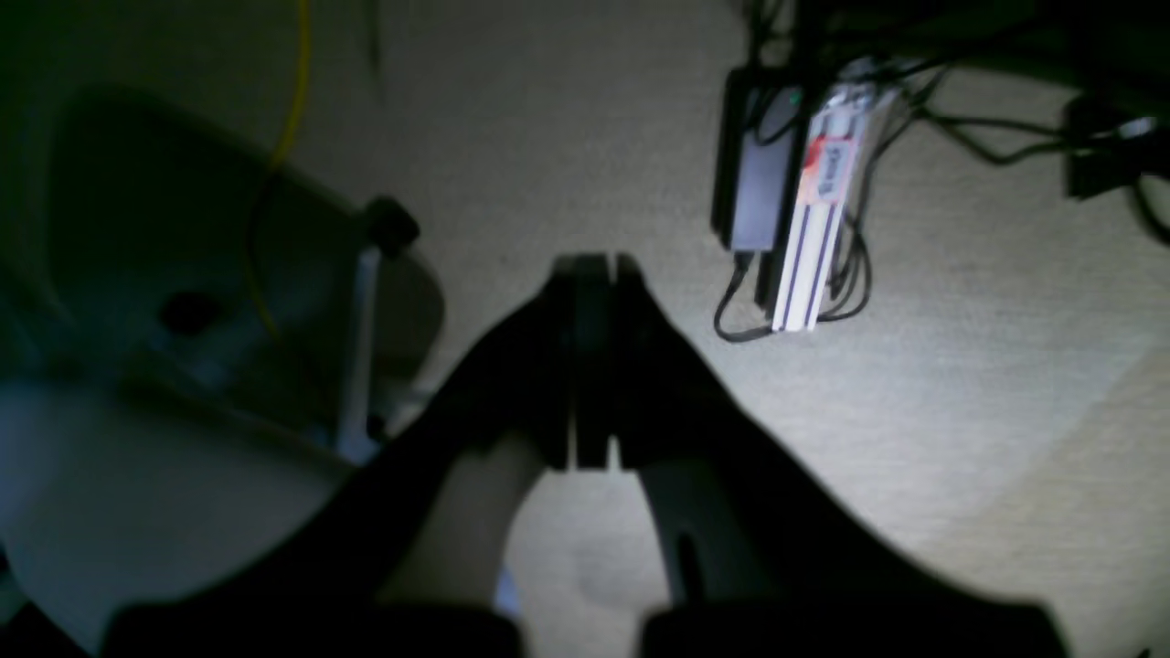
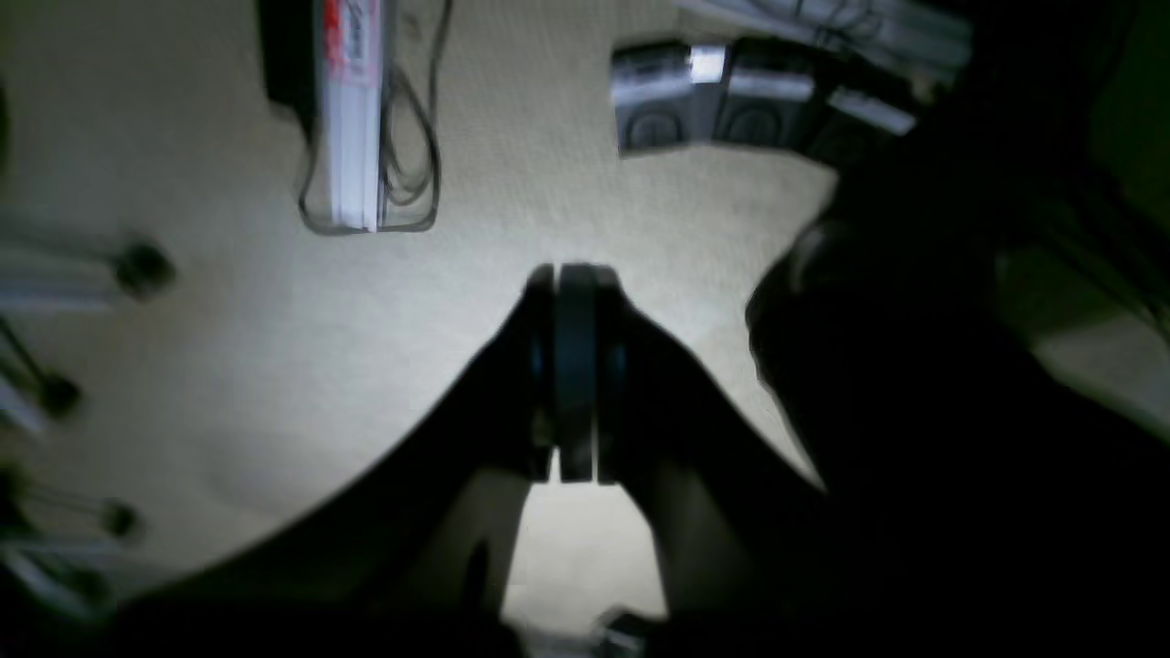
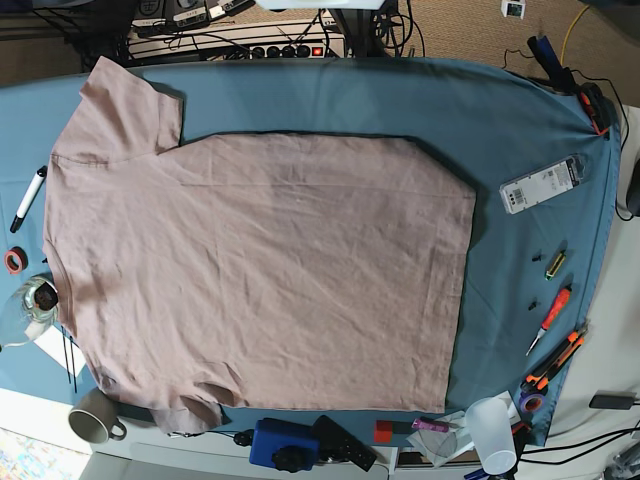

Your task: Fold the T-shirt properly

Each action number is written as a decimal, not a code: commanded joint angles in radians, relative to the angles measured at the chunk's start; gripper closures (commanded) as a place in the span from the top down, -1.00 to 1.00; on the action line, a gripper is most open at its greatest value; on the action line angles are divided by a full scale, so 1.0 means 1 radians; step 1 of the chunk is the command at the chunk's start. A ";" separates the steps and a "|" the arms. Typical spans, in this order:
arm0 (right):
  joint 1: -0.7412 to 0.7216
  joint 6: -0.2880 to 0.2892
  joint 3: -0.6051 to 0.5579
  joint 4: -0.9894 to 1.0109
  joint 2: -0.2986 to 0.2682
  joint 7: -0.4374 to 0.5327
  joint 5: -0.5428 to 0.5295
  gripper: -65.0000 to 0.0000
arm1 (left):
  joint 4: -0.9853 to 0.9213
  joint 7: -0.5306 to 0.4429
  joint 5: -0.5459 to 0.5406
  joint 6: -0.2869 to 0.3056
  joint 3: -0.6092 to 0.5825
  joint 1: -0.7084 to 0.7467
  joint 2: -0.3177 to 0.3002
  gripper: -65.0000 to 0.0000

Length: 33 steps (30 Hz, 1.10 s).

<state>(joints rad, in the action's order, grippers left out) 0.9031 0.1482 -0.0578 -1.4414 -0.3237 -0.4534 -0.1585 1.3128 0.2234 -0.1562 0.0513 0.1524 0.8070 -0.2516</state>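
The left end effector hangs closed over beige carpet; a black adapter lies nearby.

Matt, softly creased mauve cotton cloth of the T-shirt, spread over matt blue-teal table cloth covering the surface. Far right, glossy clear plastic packet with a white paper label. Near right, translucent plastic cup, smooth and frosted; orange plastic handle on a screwdriver. Near left, glazed grey ceramic mug, shiny clear glass bowl, white plastic marker. Near edge, blue plastic device, smooth. Wrist views: dull black left pincer and right pincer, pressed together, blurred; beneath, rough beige carpet floor; ribbed silvery metal rail, slightly shiny.
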 commanded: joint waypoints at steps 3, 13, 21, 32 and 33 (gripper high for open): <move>0.077 -0.002 0.110 -0.123 -0.012 -0.041 -0.043 -1.00 | 0.166 0.006 -0.005 -0.002 0.003 0.087 -0.004 -1.00; 0.169 0.137 0.428 -0.453 -0.008 -0.214 -0.291 -1.00 | 0.687 0.101 -0.001 -0.122 0.003 0.228 -0.004 -1.00; 0.151 0.146 0.612 -0.676 0.002 -0.220 -0.330 -1.00 | 0.915 0.128 0.009 -0.130 0.003 0.214 -0.003 -1.00; 0.087 0.143 0.662 -0.777 0.014 -0.227 -0.191 -1.00 | 0.935 0.128 0.048 -0.130 0.003 0.108 -0.003 -1.00; 0.084 0.143 0.662 -0.777 0.025 -0.228 -0.184 -1.00 | 0.935 0.128 0.048 -0.129 0.003 0.106 -0.003 -1.00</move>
<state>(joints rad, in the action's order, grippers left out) 0.9771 0.2962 0.5938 -2.2028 -0.2943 -0.6991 -0.3389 2.2299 0.3676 -0.1143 -0.0753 0.1520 0.9028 -0.2497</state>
